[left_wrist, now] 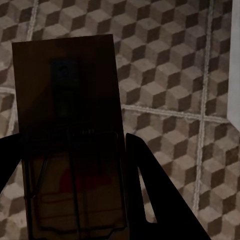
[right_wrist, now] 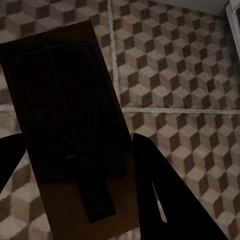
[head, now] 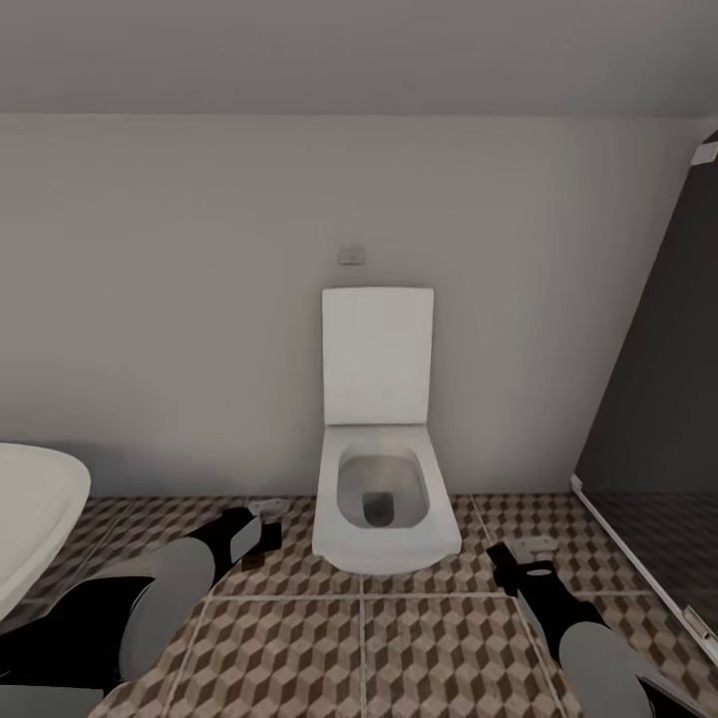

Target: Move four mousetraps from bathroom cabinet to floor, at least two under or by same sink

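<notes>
Each gripper holds one mousetrap above the bathroom floor point(head: 299, 638). In the left wrist view a tan mousetrap point(left_wrist: 65, 90) with dark wire and a red spot stands between the dark fingers point(left_wrist: 160, 200) of my left gripper point(left_wrist: 67, 145), which is shut on it. My right gripper point(right_wrist: 75, 137) is shut on a second, shadowed mousetrap point(right_wrist: 55, 75). In the head view the left gripper point(head: 261, 521) hangs low to the left of the toilet and the right gripper point(head: 529, 551) to its right. A white basin rim point(head: 30, 509), apparently the bathroom sink, shows at far left. The cabinet is out of view.
A white square toilet point(head: 384, 499) with its lid raised stands against the wall straight ahead, between the two arms. A dark glass panel point(head: 658, 399) with a pale floor rail closes off the right side. Patterned tiles stretch between the toilet and me.
</notes>
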### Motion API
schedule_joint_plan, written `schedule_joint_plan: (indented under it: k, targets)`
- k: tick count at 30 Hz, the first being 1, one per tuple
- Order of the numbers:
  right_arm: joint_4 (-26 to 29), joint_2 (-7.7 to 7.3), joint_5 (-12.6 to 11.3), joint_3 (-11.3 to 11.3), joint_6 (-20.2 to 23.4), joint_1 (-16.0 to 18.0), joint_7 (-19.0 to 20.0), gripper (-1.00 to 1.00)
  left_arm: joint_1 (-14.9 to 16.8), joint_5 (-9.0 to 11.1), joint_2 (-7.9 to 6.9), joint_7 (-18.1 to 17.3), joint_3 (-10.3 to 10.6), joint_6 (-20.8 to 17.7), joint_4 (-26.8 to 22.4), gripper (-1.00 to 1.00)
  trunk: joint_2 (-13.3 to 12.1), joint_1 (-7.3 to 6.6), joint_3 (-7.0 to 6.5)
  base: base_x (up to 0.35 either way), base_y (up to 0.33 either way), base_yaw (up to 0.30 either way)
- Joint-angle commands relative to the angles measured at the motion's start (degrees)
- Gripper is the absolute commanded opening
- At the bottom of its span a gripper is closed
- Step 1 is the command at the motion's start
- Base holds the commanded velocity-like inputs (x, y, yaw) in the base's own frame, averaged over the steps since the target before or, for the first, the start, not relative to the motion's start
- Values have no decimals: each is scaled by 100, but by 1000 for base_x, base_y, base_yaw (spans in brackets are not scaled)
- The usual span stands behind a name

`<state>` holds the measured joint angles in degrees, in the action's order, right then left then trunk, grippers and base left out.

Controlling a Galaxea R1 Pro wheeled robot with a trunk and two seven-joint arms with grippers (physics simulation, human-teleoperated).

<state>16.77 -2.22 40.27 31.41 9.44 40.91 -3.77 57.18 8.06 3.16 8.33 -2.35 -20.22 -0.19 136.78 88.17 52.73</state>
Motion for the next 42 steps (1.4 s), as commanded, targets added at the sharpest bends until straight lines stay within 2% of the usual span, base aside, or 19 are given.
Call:
schedule_joint_plan:
  k: [1, 16, 42]
  targets:
    - [1, 2, 34, 14, 17, 5, -37, -100, 4, 35, 1, 29, -20, -17, -4, -100, 44, 21, 24, 0, 0, 0]
    - [-6, 2, 34, 8, 14, 5, -37, -100, -15, 37, 0, 31, -20, -12, -2, -100, 646, 351, 293, 0, 0, 0]
    - [69, -19, 61, -18, 16, 5, 29, -100, -49, 36, -33, 29, -20, -9, -2, -100, 681, 418, 869, 0, 0, 0]
